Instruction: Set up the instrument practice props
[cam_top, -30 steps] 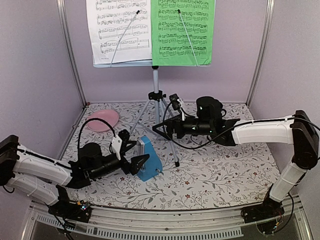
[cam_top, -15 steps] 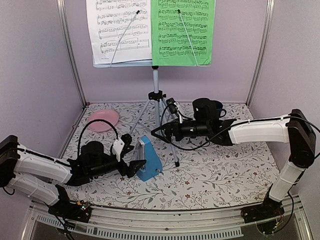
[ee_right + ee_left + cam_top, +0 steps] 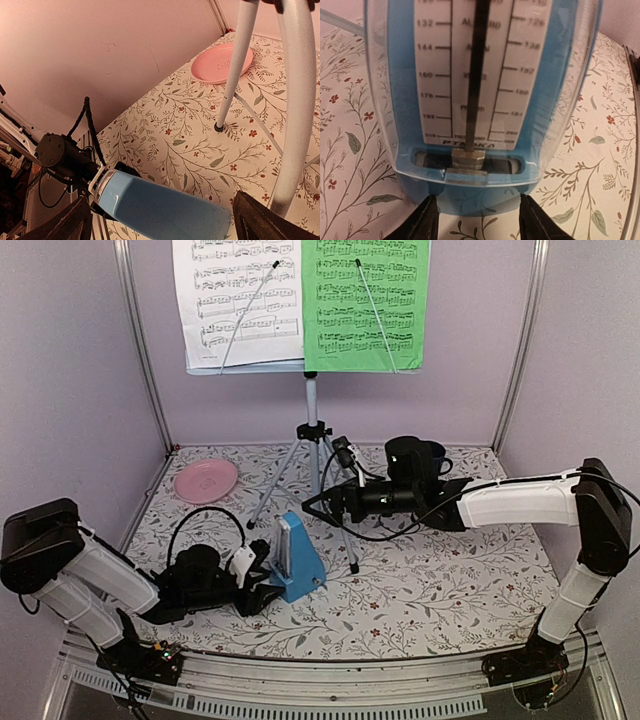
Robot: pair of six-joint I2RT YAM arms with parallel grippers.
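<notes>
The left gripper (image 3: 479, 222) sits low on the table (image 3: 450, 580) with its jaws partly apart, and its fingertips (image 3: 427, 220) lie at the foot of the metronome (image 3: 475, 100). The wrist view does not show whether they are pinching the blue base or only flanking it. The metronome stands upright near the front left of the table, just beside one foot of the stand (image 3: 312, 435). The right gripper (image 3: 318, 506) hangs spread wide and empty among the tripod legs. Above them the white page (image 3: 235, 300) and green page (image 3: 365, 300) rest on the desk under thin wire arms. The main risk is probably the low hold. The metronome is tall and narrow, so an off-centre squeeze or a forward nudge could tip it or skid it into the nearby leg. Its smooth clear cover also gives the jaws little to bite. The right arm is a second hazard, because a sideways sweep this close could jolt the stand and shake the pages loose.
</notes>
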